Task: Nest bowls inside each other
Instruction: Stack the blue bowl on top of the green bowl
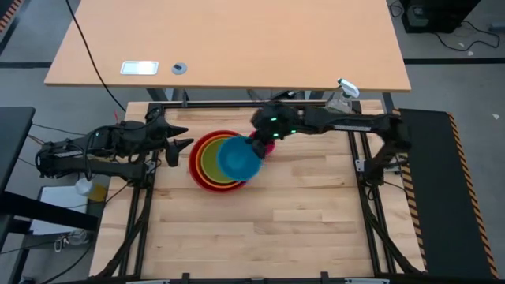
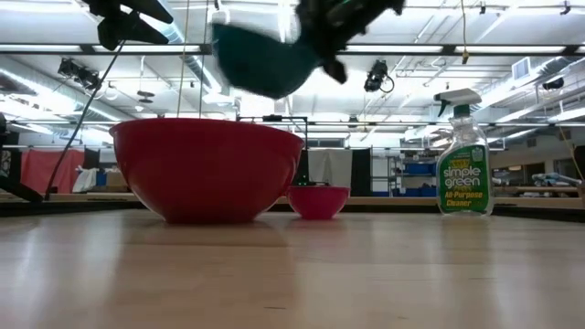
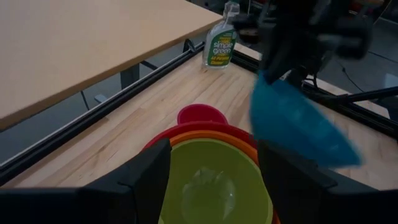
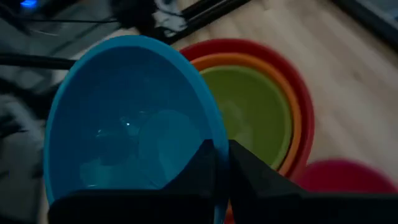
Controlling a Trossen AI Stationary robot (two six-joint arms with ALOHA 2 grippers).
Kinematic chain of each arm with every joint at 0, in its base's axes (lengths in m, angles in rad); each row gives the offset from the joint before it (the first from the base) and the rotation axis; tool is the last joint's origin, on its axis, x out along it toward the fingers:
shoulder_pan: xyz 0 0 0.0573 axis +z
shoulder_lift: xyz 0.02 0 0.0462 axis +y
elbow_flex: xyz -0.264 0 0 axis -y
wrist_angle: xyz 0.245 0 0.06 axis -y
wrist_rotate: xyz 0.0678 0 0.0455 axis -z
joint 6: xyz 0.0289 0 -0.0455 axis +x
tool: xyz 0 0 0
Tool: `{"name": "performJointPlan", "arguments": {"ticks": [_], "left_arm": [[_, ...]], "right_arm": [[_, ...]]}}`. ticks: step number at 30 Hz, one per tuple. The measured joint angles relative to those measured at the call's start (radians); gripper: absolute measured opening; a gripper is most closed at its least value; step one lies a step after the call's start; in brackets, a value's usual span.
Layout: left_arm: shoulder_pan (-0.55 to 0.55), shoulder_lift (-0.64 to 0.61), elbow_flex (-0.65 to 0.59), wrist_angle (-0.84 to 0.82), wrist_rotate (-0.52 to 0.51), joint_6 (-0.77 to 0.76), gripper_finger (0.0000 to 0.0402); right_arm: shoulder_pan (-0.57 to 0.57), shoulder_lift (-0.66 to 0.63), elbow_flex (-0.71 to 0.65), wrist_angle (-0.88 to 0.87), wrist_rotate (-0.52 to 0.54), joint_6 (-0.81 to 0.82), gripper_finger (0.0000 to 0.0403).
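A red bowl [image 1: 194, 164] stands on the table with an orange bowl [image 1: 202, 150] and a lime green bowl [image 1: 210, 160] nested in it. Over the stack's right side hangs the blue bowl [image 1: 238, 156], with my right gripper [image 1: 257, 147] shut on it. The small magenta bowl [image 2: 318, 201] rests on its base just right of the red bowl [image 2: 208, 169], partly under my right arm. Left of the stack, my left gripper [image 1: 178, 147] hovers open with nothing between its fingers; its fingers [image 3: 149, 177] frame the green bowl [image 3: 211, 186] from afar. My right gripper pinches the blue bowl's rim [image 4: 214, 127] on the side toward the table's right edge, one finger inside the bowl [image 4: 200, 163] and one outside. The fingers come slanting down from the right. The bowl [image 2: 265, 59] is lifted clear and tilted above the red bowl.
A clear spray bottle [image 2: 464, 164] stands at the table's far right corner [image 1: 342, 96]. A black rail [image 3: 124, 102] runs along the far edge. Bare wood [image 1: 260, 229] lies toward the near edge.
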Motion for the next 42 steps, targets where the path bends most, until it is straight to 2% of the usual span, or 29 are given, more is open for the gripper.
{"name": "performJointPlan", "arguments": {"ticks": [8, 12, 16, 25, 30, 37, 42], "left_arm": [[0.000, 0.000, 0.000, 0.000, -0.011, -0.017, 0.0244], [0.000, 0.000, 0.000, 0.000, -0.018, -0.039, 0.0244], [0.000, 0.000, 0.000, 0.000, -0.018, -0.071, 0.0244], [0.000, 0.000, 0.000, 0.000, -0.018, -0.082, 0.0244], [0.000, 0.000, 0.000, 0.001, -0.018, -0.083, 0.0244], [0.000, 0.000, 0.000, 0.007, -0.018, -0.083, 0.0244], [0.000, 0.000, 0.000, 0.007, -0.018, -0.079, 0.0244]], "right_arm": [[0.002, 0.305, 0.273, -0.002, 0.249, -0.090, 0.0032], [-0.005, 0.406, 0.383, -0.061, 0.282, -0.117, 0.0033], [-0.006, 0.473, 0.417, -0.162, 0.321, -0.152, 0.0033], [-0.005, 0.515, 0.420, -0.230, 0.300, -0.149, 0.0035], [-0.005, 0.520, 0.420, -0.198, 0.208, -0.150, 0.0051], [-0.006, 0.515, 0.421, -0.204, 0.117, -0.141, 0.0120], [-0.018, 0.511, 0.536, -0.317, 0.130, -0.156, 0.0174]]}}
